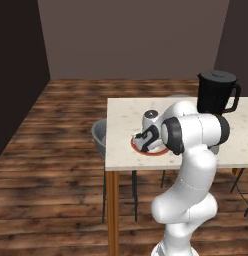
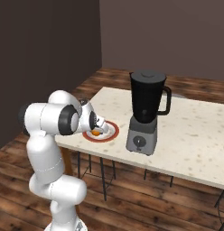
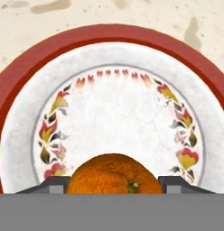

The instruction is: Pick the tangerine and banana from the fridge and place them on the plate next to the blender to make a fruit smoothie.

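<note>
The tangerine (image 3: pixel 114 173), small and bright orange, sits low over the near part of the plate (image 3: pixel 109 34), a round plate with a red rim and a flowered pale centre. My gripper (image 3: pixel 114 182) points down at the plate, its two fingers standing against the fruit's sides, shut on it. From the right base view the tangerine (image 2: pixel 95 133) shows at the plate's (image 2: pixel 113 133) left side under my gripper (image 2: pixel 99 127). The black-jarred blender (image 2: pixel 145 113) stands just right of the plate. The banana and the fridge are out of view.
The plate (image 1: pixel 146 152) lies near the left front corner of a pale speckled table (image 1: pixel 121 120), with the blender (image 1: pixel 216 95) behind my arm. A grey stool seat (image 1: pixel 98 132) stands at the table's left edge. Wooden floor surrounds the table.
</note>
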Motion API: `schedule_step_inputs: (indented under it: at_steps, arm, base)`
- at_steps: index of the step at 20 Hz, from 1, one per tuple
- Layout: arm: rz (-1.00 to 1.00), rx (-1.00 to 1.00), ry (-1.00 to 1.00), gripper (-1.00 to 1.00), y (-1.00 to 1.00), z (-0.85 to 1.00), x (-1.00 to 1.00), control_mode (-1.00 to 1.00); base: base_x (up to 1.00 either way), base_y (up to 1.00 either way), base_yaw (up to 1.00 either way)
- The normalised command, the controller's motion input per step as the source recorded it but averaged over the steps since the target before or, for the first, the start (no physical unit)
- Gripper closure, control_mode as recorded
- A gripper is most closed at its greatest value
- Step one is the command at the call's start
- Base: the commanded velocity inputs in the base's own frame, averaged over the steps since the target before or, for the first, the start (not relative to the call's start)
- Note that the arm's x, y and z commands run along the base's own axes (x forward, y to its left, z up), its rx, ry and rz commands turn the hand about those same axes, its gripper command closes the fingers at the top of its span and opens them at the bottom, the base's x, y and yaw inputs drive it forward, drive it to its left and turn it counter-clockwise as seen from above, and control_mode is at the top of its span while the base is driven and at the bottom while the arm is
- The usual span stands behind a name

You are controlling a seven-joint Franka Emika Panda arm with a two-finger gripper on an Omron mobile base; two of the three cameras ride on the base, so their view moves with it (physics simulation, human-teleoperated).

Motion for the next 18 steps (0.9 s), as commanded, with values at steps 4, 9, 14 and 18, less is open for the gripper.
schedule_step_inputs:
  at_steps: [4,9,14,18]
  arm:
    - [0.00,0.00,-0.05,-1.00,0.00,0.00,-0.01,-1.00]
    - [0.00,0.00,-0.06,-1.00,0.00,0.16,-0.20,-1.00]
    - [0.00,-0.02,-0.07,-1.00,0.00,0.72,-0.38,-1.00]
    - [0.00,-0.02,-0.09,-1.00,0.00,0.84,-0.72,-1.00]
  base:
    - [0.00,0.00,0.00]
    - [0.00,0.00,0.00]
    - [0.00,0.00,0.00]
    - [0.00,0.00,0.00]
